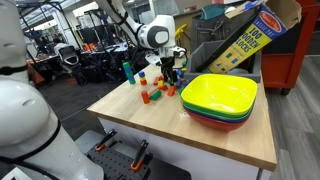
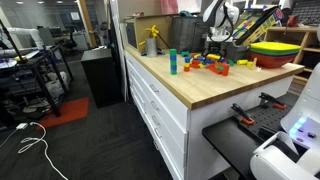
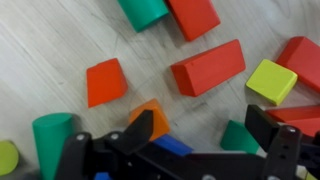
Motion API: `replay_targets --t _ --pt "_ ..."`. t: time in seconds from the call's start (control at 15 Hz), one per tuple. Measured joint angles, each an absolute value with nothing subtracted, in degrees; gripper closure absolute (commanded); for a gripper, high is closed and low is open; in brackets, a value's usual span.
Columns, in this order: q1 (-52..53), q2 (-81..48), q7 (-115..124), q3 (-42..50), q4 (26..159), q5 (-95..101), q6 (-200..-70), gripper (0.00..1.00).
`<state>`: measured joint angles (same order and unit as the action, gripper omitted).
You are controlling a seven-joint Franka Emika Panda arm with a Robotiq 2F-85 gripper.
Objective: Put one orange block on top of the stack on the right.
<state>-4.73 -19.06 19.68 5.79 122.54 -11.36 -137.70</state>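
In the wrist view my gripper [image 3: 200,130] is open and empty, low over scattered blocks. An orange block [image 3: 150,118] lies right at its left finger, with a blue block [image 3: 176,146] beside it. A green block [image 3: 238,136] sits near the right finger. A second orange wedge [image 3: 102,80] lies further left. In both exterior views the gripper [image 1: 173,78] [image 2: 218,55] hangs over the block pile. The stack, a green and blue column [image 1: 127,72] [image 2: 172,63], stands apart from the pile near the table edge.
Red blocks [image 3: 207,68] [image 3: 193,15], a yellow-green cube [image 3: 270,80] and a green cylinder [image 3: 52,140] lie around the gripper. Nested yellow, green and red bowls [image 1: 222,95] [image 2: 276,50] stand on the wooden table [image 1: 190,130] beside the pile.
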Motion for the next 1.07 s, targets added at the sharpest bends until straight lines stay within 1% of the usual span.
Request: replay_targets --t 0.73,1.07 --pt "-4.8 -16.7 19.6 6.8 122.2 -9.9 -137.7 0.0" --pt "-5.7 -17.1 14.5 7.3 122.1 -8.9 -137.3 0.0"
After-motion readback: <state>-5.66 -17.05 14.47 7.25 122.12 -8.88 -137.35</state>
